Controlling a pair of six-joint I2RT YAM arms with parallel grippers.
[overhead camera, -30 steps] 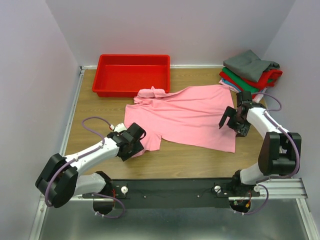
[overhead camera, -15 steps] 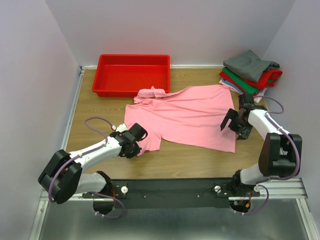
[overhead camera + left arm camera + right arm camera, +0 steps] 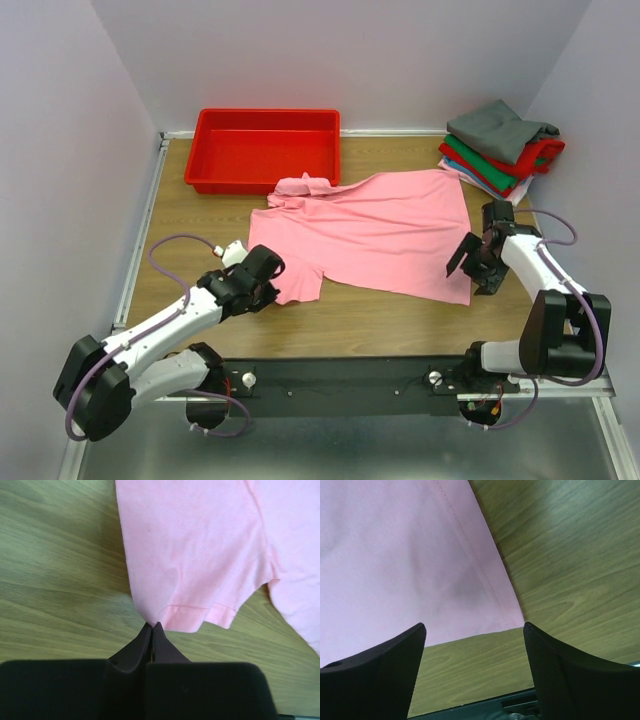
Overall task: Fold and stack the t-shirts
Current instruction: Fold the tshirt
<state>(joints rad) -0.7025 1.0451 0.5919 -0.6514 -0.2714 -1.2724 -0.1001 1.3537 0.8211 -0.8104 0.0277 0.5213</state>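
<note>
The pink t-shirt (image 3: 370,230) lies spread out, mostly flat, on the wooden table (image 3: 340,320). My left gripper (image 3: 272,287) is at the corner of its near left sleeve (image 3: 190,575). Its jaws are shut, and the sleeve's corner is pinched at the very tips of the left gripper (image 3: 152,625). My right gripper (image 3: 474,266) hovers over the shirt's near right hem corner (image 3: 512,615). In the right wrist view the right gripper (image 3: 474,626) stands open, with cloth and bare wood between its fingers. A stack of folded t-shirts (image 3: 500,145), grey on top of red and green, sits at the far right.
A red plastic tray (image 3: 205,150) stands at the back left, touching the pink shirt's collar end. Side walls close in the table on the left and right. The black rail (image 3: 340,375) with the arm bases runs along the near edge.
My left gripper has closed on the sleeve corner and has risen a little. My right gripper has slid toward the near right hem corner, its jaws a little narrower.
</note>
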